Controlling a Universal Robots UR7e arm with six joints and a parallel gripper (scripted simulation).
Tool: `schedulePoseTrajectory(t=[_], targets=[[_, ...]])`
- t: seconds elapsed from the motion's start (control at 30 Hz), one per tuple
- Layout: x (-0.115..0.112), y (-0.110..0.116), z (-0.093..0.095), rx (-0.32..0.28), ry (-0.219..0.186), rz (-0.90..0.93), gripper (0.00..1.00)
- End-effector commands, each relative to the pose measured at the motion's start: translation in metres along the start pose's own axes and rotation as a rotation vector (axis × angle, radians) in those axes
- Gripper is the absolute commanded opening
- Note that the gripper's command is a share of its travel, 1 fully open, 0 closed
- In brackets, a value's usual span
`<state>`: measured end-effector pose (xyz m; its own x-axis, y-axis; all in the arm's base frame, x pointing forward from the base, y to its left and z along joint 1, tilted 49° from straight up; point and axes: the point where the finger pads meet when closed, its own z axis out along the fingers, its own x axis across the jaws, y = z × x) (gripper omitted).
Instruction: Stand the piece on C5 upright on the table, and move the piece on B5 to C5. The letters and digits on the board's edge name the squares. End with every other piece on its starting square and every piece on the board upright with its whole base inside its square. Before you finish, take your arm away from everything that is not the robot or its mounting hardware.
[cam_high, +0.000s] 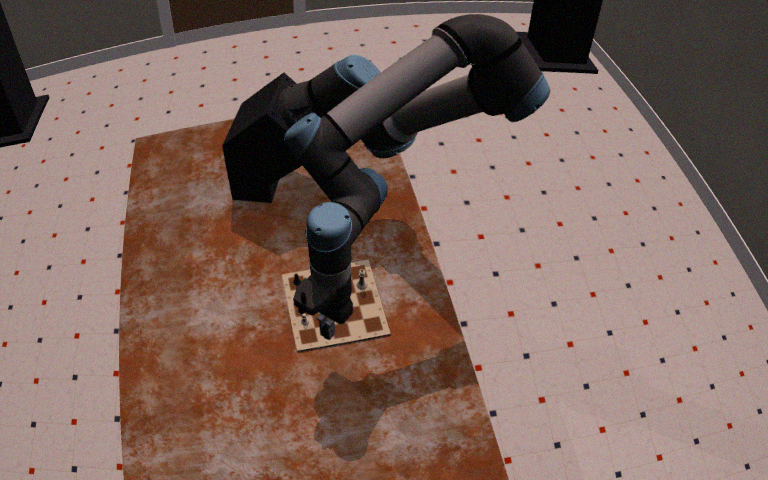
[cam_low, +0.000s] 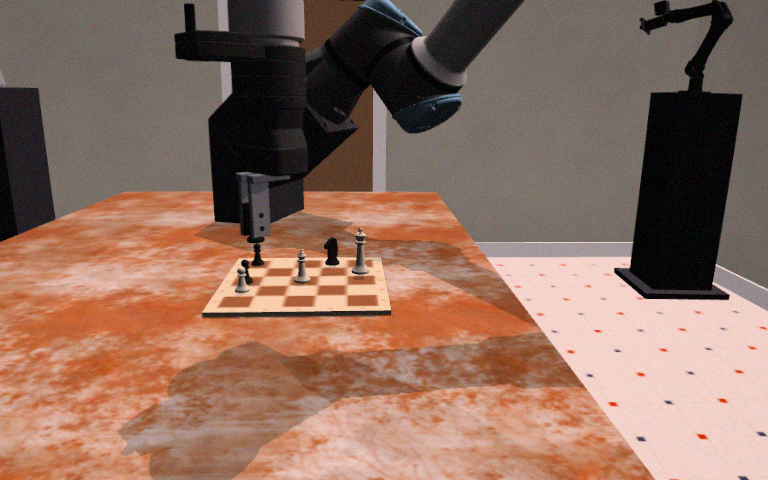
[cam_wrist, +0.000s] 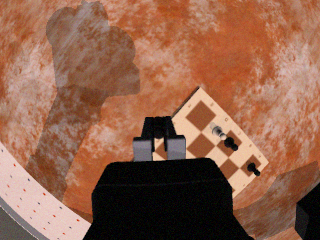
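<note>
My gripper (cam_high: 326, 329) (cam_low: 254, 232) (cam_wrist: 158, 127) is shut on a black piece (cam_low: 256, 240), pointing down, high above the left side of the board (cam_high: 382, 333) (cam_low: 339, 312) (cam_wrist: 181, 112). Only the dark round base shows below the fingertips; its type is unclear. On the board stand a white pawn (cam_high: 304, 319) (cam_low: 241, 281) (cam_wrist: 218, 131), a black pawn (cam_low: 247, 273) (cam_wrist: 230, 143) close behind it, a second black pawn (cam_high: 296, 279) (cam_low: 257, 255) at the back left, a middle white piece (cam_low: 301, 270), a black knight (cam_low: 331, 251) and a tall white piece (cam_high: 361, 280) (cam_low: 360, 254). The arm hides the middle in the top view.
The board lies on the rust-coloured table (cam_high: 186, 367) (cam_low: 101, 339). The arm's black base (cam_high: 254, 147) stands behind it. The tall white piece at the right rises above the others. The table's right edge lies beyond the board's right side. Arm shadows cross the table.
</note>
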<state>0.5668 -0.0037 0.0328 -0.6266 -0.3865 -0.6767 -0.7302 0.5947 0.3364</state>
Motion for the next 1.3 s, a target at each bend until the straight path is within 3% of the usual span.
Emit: schedulePoseTrajectory(t=[0.0, 0.27, 0.73, 1.27], targets=[[0.0, -0.001, 0.006, 0.001, 0.0, 0.0, 0.0], [-0.001, -0.001, 0.027, 0.001, 0.0, 0.0, 0.0], [-0.002, -0.002, 0.086, 0.001, 0.0, 0.0, 0.0], [-0.002, -0.002, 0.094, 0.001, 0.0, 0.0, 0.0]])
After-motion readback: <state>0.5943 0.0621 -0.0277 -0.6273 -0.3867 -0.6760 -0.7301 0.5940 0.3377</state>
